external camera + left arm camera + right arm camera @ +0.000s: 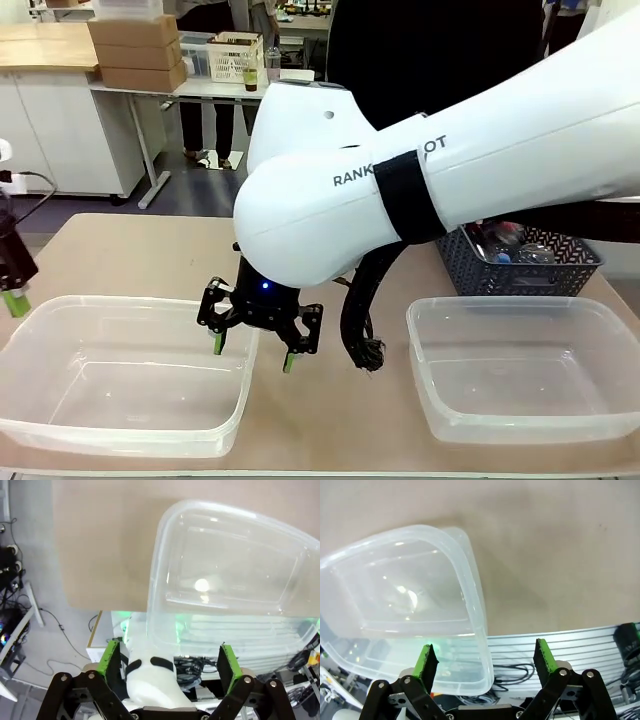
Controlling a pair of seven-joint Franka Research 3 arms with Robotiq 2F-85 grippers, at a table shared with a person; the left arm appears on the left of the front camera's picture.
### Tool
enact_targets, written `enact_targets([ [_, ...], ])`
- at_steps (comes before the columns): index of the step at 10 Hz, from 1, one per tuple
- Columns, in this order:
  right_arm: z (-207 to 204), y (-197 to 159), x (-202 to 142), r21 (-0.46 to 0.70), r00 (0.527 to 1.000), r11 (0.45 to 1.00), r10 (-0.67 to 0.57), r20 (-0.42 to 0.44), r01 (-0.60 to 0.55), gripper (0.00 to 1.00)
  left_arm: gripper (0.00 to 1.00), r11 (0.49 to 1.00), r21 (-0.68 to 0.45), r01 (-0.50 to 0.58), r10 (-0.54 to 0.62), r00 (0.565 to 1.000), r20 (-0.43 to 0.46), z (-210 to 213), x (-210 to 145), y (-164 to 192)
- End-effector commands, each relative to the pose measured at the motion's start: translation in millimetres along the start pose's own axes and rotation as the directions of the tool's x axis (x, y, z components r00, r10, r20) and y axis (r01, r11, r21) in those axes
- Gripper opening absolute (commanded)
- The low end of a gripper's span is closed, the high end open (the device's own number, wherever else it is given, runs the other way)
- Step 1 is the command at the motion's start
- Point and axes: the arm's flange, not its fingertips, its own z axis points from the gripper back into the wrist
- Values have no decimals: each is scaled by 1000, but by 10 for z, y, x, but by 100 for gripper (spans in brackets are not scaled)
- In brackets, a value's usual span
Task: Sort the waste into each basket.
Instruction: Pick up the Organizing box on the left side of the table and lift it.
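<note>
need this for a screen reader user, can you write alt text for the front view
The right arm reaches across the middle of a tan table, its open right gripper hanging empty at the rim of the left clear bin. A second empty clear bin sits at right, with a dark lattice basket of bottles behind it.

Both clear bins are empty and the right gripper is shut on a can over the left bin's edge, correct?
Not quite. The right gripper is open and holds nothing, as the right wrist view shows. It does hang at the left bin edge, and both bins, including the right bin, are empty.
</note>
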Motion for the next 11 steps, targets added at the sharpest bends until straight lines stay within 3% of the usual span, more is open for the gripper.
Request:
enact_targets([
  [1, -54, 35, 39, 12, 1000, 1000, -1, -25, 1, 100, 100, 998, 59, -11, 10, 1000, 7, -640, -31, 81],
  [6, -148, 246, 94, -49, 996, 998, -42, -73, 39, 100, 100, 998, -3, 64, -64, 989, -130, -1527, 158, 239],
  [9, -211, 317, 103, -113, 993, 993, -49, -103, 37, 100, 100, 996, -14, 86, -87, 985, -146, -1698, 62, 286],
  [10, -238, 324, 118, -135, 993, 990, -50, -108, 35, 76, 100, 996, -20, 87, -89, 987, -133, -1684, 33, 294],
  [11, -273, 341, 136, -150, 991, 988, -65, -115, 47, 44, 100, 996, -15, 93, -94, 988, -120, -1673, 12, 276],
])
